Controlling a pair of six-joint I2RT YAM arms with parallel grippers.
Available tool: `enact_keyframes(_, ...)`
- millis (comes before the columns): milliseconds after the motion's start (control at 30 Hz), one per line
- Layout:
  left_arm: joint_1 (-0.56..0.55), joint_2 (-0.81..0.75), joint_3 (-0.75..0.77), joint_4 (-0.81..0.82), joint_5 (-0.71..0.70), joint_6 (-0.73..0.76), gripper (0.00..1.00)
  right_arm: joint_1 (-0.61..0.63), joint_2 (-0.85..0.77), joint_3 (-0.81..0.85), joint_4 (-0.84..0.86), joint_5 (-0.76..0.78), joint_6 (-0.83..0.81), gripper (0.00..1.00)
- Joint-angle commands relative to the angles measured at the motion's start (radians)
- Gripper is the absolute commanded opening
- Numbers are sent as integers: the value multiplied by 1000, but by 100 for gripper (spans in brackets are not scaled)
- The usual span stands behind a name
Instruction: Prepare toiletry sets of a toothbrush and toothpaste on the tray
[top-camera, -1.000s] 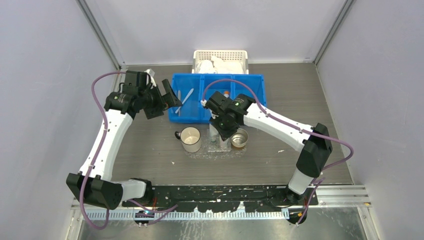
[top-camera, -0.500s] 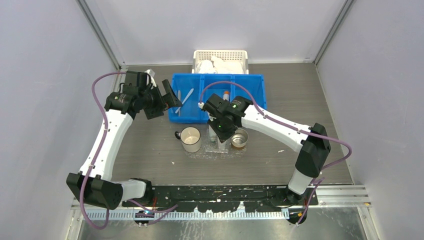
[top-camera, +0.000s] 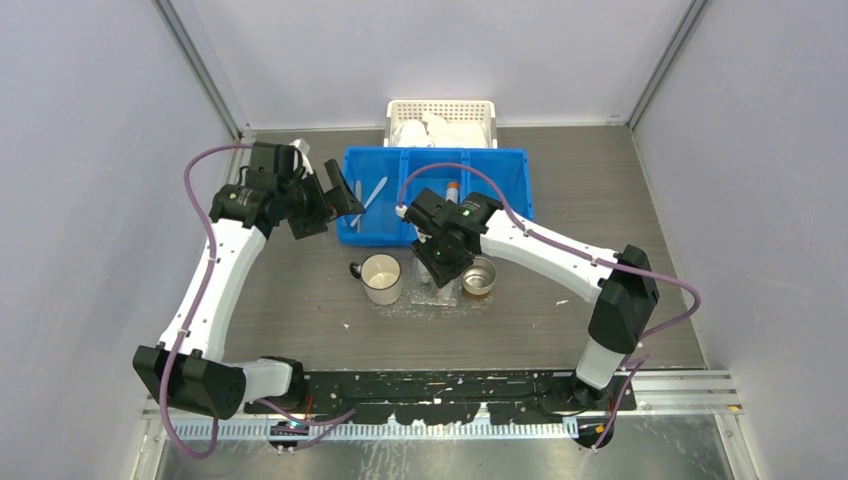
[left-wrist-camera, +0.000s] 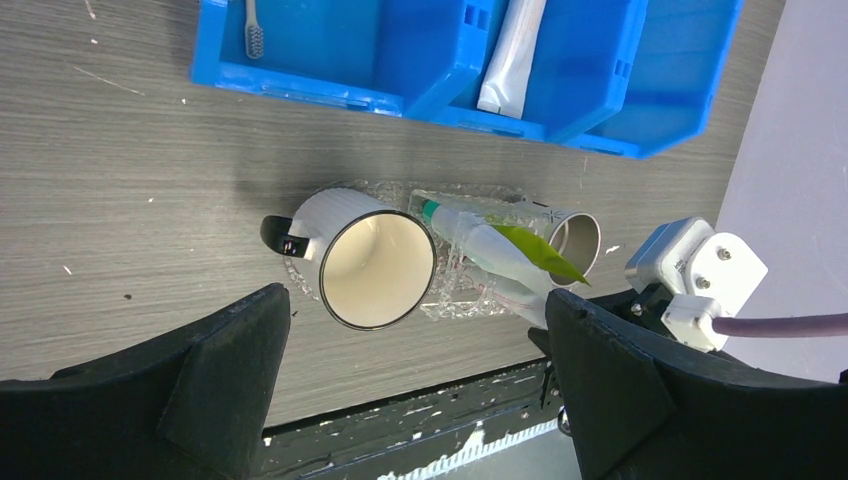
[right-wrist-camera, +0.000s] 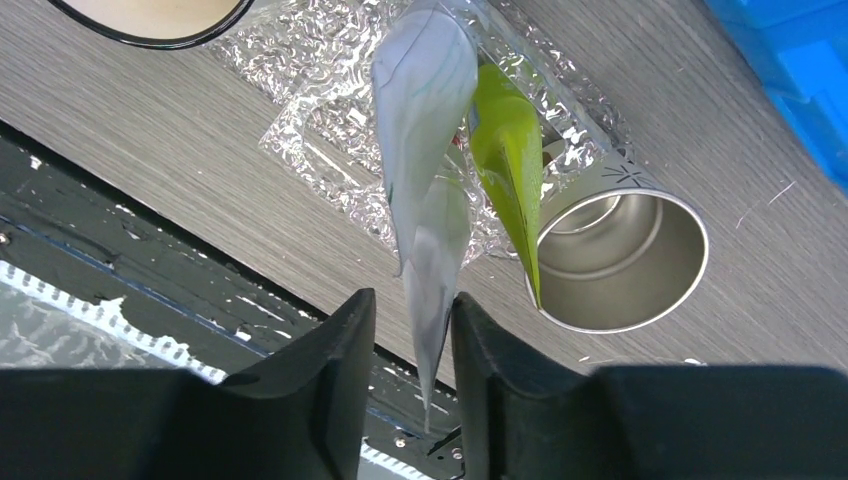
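As the right gripper (right-wrist-camera: 412, 310) eases its hold, its jaws have gone from pinched to a narrow gap. The white toothpaste (right-wrist-camera: 420, 110) now sits loose between them, tail at the tips, far end down at the tray (right-wrist-camera: 300, 140)! A green tube (right-wrist-camera: 505, 150) leans just beside it, to the jaws' right, with the metal cup (right-wrist-camera: 615, 260) further that way and the white mug (left-wrist-camera: 375, 260) off to their left. That looks like a drop-off: paste delivered, brush still wanted.

Over at the left gripper (left-wrist-camera: 415, 300), the jaws are wide, holding nothing, unmoved. A toothbrush (left-wrist-camera: 253, 30) lies in the blue bin (left-wrist-camera: 600, 80), well ahead of them.

Underneath is a grey wood-grain table (top-camera: 620, 200), scuffed. Pale plain walls stand all round, with a white basket (top-camera: 440, 112) at the back.
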Motion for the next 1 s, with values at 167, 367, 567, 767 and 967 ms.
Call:
enact_keyframes(167,6,-15,5,38,-8,3,100,5,-67,53,-4,31,-1,53)
enact_keyframes(367,6,-12,30,18,-31,16,100,-29,-111,232,-8,110,15,90)
enact_keyframes(567,8,-12,22,26,-7,26,100,-167,42,408,22,145,41,90)
enact_keyframes(767,13,-18,-18,49,14,36,100,-252,348,660,42,73,117,76)
enact_keyframes(967,21,-28,-29,45,7,59,100,-276,592,859,16,106,191,67)
